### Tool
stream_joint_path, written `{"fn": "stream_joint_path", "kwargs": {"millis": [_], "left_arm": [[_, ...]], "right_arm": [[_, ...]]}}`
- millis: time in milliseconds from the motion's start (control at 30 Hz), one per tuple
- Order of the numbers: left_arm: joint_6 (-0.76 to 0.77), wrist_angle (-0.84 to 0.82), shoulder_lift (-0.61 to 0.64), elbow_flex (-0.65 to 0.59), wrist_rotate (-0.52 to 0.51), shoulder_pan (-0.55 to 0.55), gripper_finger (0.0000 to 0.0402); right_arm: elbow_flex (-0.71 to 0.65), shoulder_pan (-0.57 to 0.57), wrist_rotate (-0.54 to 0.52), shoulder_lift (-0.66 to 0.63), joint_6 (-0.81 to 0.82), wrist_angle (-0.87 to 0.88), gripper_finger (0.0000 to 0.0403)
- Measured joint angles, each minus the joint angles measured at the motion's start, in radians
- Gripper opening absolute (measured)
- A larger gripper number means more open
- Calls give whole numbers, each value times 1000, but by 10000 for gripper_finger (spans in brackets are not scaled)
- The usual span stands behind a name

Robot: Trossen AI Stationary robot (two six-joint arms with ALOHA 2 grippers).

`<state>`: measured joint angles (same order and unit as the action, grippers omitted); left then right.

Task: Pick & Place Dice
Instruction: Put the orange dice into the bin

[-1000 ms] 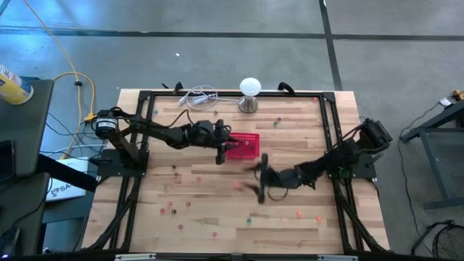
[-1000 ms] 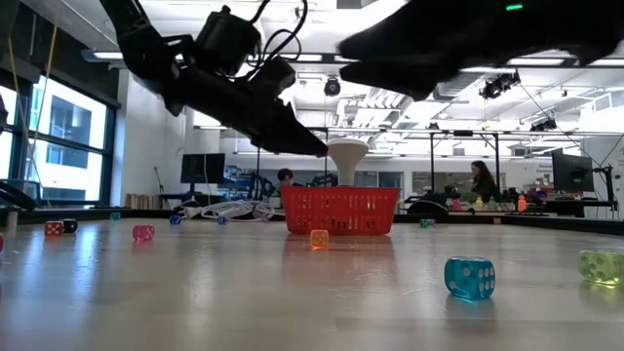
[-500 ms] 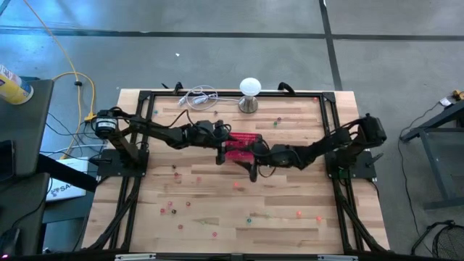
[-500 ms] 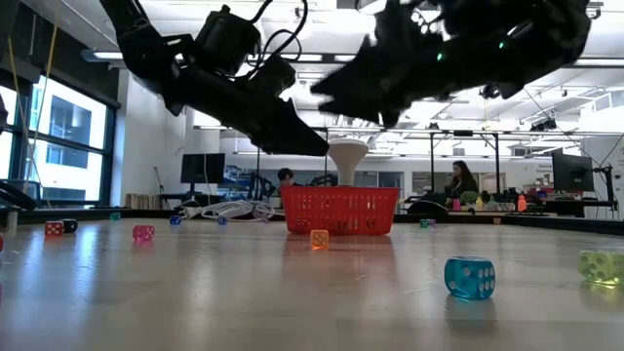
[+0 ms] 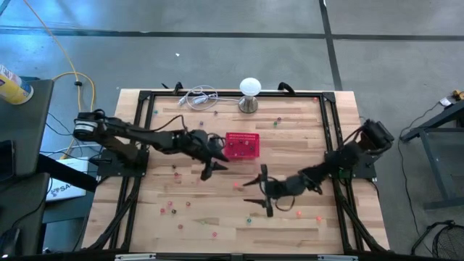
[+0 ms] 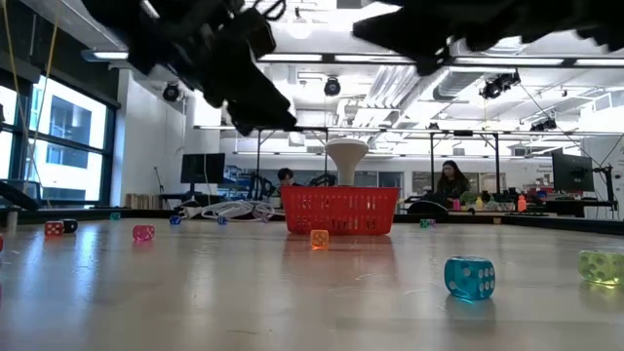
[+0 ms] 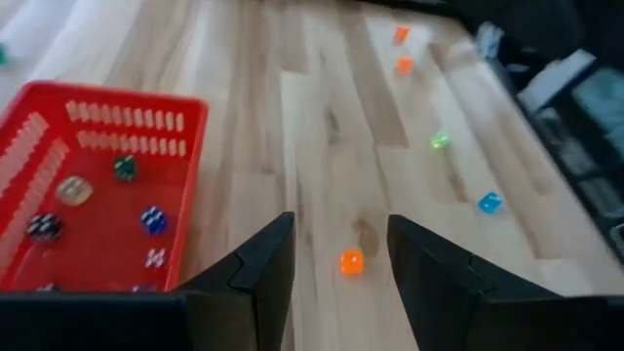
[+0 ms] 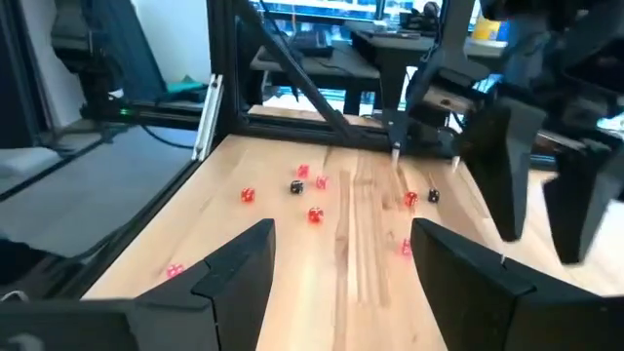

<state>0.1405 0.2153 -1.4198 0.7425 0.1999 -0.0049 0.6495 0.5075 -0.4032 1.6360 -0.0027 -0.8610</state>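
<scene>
**Operator:** What's on the table, biggest first?

**Me:** The wooden table itself, inside a black frame. Just above its centre sits the red mesh basket, already holding a few dice. At twelve o'clock from it stands a white ball lamp, with a coil of white cable at about ten o'clock. The loose dice are scattered mostly from five to eight o'clock of the basket.

**Operator:** Your grippers?

**Me:** My left gripper hovers at seven o'clock of the basket, fingers parted, holding nothing. My right gripper hangs at five o'clock, spread wide, also empty.

**Operator:** Nearest target?

**Me:** An orange die lies between my left fingers' line of sight, on bare wood.

**Operator:** How will it handle?

**Me:** I'd judge it light, hard and slick, so it may skid or pop out. I'd pinch two opposite flat faces, squarely.

**Operator:** Anything in the way?

**Me:** Only my arms' closeness to each other and the basket's wall.
</scene>
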Motion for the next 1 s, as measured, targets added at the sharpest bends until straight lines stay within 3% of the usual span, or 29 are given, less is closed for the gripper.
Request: {"fn": "stream_joint_path", "kwargs": {"millis": [133, 267, 433, 533, 667, 867, 1000], "left_arm": [[69, -98, 47, 0, -138, -78, 156], [174, -197, 80, 0, -177, -145, 156], [311, -232, 94, 0, -177, -186, 156], [399, -233, 94, 0, -179, -194, 155], [441, -234, 94, 0, -179, -196, 155], [466, -252, 94, 0, -179, -202, 155], [466, -253, 94, 0, -180, -220, 155]], "right_arm": [[0, 75, -48, -1, 13, 83, 231], [0, 112, -122, -1, 48, 248, 231], [0, 82, -283, 0, 309, 475, 231], [0, 52, -218, 4, 362, 548, 231], [-1, 16, -88, 66, 313, 602, 231], [0, -48, -84, 181, 228, 417, 231], [0, -117, -8, 234, 161, 272, 231]]}}
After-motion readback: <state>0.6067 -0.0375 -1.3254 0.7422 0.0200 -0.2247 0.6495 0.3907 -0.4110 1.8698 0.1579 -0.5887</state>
